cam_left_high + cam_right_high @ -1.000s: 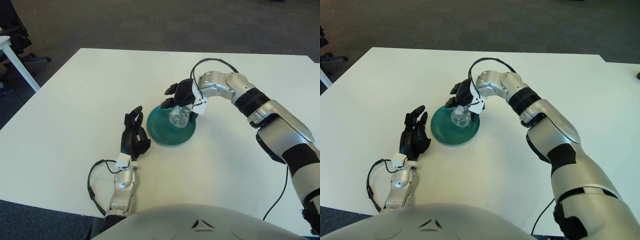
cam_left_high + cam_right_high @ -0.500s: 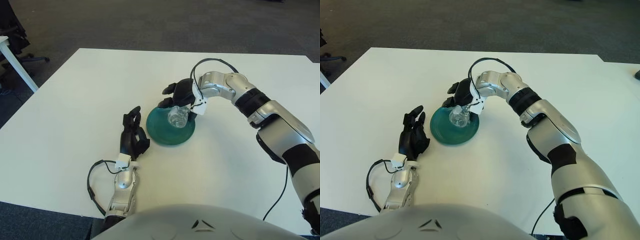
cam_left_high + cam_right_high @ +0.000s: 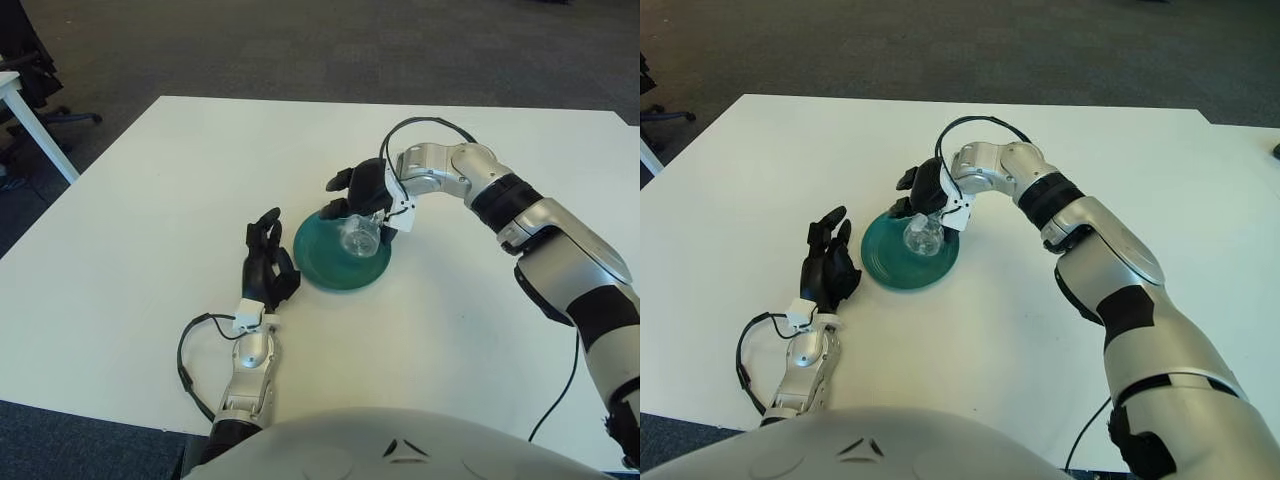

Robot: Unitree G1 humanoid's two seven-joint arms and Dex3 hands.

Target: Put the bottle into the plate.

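Observation:
A small clear bottle (image 3: 357, 238) lies on its side in the teal plate (image 3: 320, 270) near the table's middle. My right hand (image 3: 355, 190) hovers at the plate's far rim, just above and behind the bottle. Its dark fingers are spread out to the left and do not wrap the bottle. My left hand (image 3: 268, 262) shows on the table just left of the plate, fingers relaxed and holding nothing.
The white table (image 3: 150, 200) stretches wide around the plate. A black cable (image 3: 190, 350) loops beside my left forearm near the front edge. Off the table at far left stand another white table's leg (image 3: 35, 125) and a chair base on dark carpet.
The bottle stays in the plate at almost the same spot. My right hand has shifted only slightly above it. My left hand has crept a little forward.

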